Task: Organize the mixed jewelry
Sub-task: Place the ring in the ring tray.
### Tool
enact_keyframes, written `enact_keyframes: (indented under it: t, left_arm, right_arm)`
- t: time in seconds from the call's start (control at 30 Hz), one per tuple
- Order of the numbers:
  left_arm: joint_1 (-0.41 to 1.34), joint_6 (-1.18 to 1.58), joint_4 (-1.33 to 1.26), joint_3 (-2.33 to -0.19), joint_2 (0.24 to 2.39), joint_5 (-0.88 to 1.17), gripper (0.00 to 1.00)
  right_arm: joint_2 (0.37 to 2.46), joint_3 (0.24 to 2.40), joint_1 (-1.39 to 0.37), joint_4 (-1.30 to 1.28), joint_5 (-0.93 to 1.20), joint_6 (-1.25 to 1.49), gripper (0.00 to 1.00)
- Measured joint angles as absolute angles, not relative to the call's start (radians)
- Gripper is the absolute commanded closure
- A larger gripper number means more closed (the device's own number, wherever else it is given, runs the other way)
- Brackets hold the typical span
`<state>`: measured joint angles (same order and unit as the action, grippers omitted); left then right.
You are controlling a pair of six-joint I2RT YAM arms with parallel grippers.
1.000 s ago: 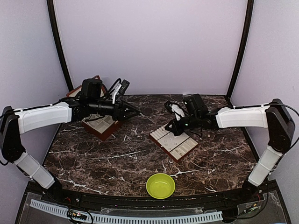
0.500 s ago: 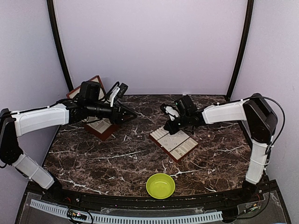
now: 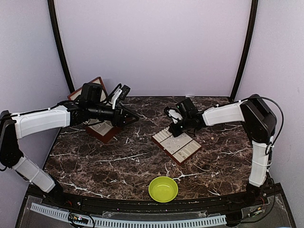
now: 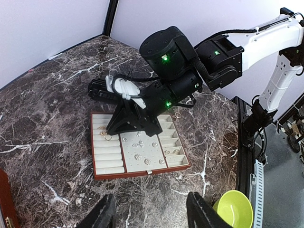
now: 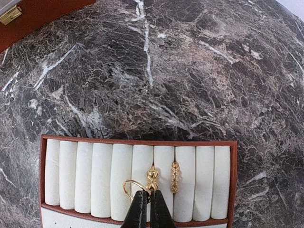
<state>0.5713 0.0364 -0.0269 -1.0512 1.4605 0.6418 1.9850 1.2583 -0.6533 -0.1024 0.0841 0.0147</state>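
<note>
The brown-edged tray (image 5: 137, 139) fills the bottom of the right wrist view, and two gold rings (image 5: 175, 176) stand in the slots between its cream rolls. My right gripper (image 5: 147, 197) is shut on a thin gold ring (image 5: 129, 186) that lies tilted across the rolls beside them. Seen from the left wrist, small pale bead-like pieces (image 4: 138, 155) dot the tray's (image 4: 142, 173) middle panel, with the right gripper (image 4: 124, 124) over its far rows. My left gripper (image 4: 152, 214) hangs open and empty above bare marble, to the right of the hinged box (image 3: 100, 127).
A lime-green bowl (image 3: 163, 188) stands near the table's front edge. The red-brown box sits at the back left, under the left arm. The tray (image 3: 187, 151) lies slanted in the middle right. Purple walls close in the table on three sides.
The right arm's elbow has swung inward and its gripper has come down to the tray's far left rows. The left gripper has drifted a little to the left and stays open.
</note>
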Motion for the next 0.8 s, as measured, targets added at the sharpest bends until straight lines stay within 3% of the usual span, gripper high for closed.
enact_keyframes:
  t: [0.8]
  left_arm:
    - [0.571, 0.037, -0.026, -1.051, 1.460, 0.627, 0.46]
  right_arm:
    - [2.000, 1.300, -0.714, -0.159, -0.130, 0.043, 0.97]
